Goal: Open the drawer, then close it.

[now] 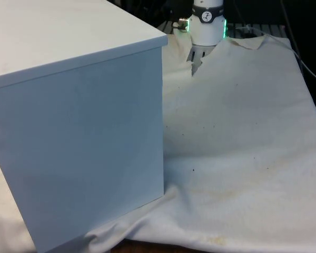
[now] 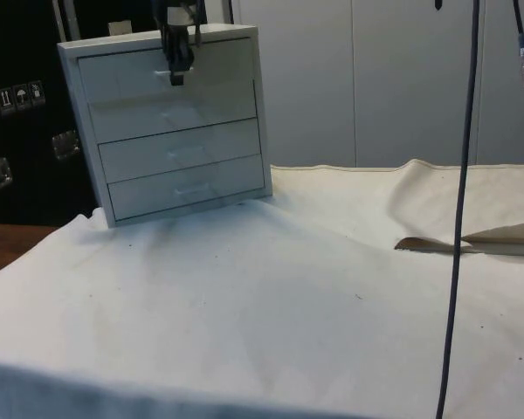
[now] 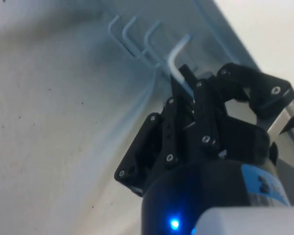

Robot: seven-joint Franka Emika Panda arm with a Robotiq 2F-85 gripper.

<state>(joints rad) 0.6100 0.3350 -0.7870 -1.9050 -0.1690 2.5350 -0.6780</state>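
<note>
A white chest of drawers (image 2: 176,122) stands on the cloth, and the front view has its top and one blank side (image 1: 84,132). It has several drawers stacked one above another. My black gripper (image 2: 178,68) comes down in front of the top drawer (image 2: 218,65), whose front looks flush with the chest. In the wrist view the gripper (image 3: 183,81) is shut on the top drawer's white handle (image 3: 175,56). The handles of the lower drawers (image 3: 132,36) line up beyond it.
A black cable (image 2: 458,218) hangs down at the side view's right. A raised fold of the white cloth (image 2: 472,237) lies behind it. The chest sits near the table's edge, where bare wood (image 2: 0,244) shows.
</note>
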